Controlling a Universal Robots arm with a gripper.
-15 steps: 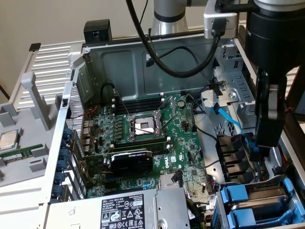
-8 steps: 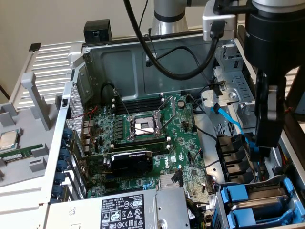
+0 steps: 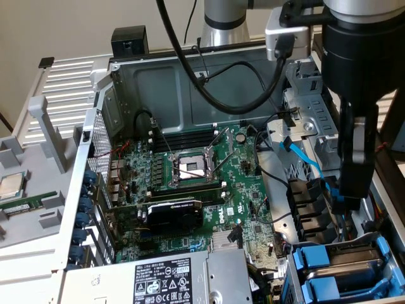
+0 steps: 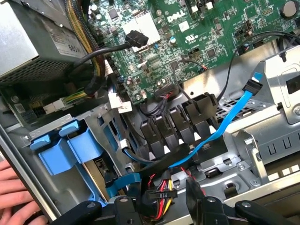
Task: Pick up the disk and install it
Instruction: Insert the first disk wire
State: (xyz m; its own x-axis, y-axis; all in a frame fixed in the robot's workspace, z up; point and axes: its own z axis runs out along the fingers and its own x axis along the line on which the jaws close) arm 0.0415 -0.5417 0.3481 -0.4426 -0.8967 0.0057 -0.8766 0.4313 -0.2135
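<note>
My gripper [image 3: 349,197] hangs low over the right side of the open computer case, above the row of black cable plugs [image 3: 307,206] and a blue data cable [image 4: 220,126]. Its black fingers [image 4: 201,201] stand apart, with only a bundle of red, yellow and black wires [image 4: 159,197] showing beneath the gap, so it is open and holds nothing. Two blue-fronted drive carriers [image 3: 323,269] sit together in the drive cage [image 4: 61,150] close to the gripper. I cannot tell which of them is the disk, as no label shows.
The motherboard [image 3: 190,183] with its open CPU socket [image 3: 190,166] fills the case floor, and the grey power supply [image 3: 158,278] sits at the front. A small square chip [image 3: 11,185] lies outside on the exterior view's left. A person's hand [image 4: 16,190] rests on the case edge beside the carriers.
</note>
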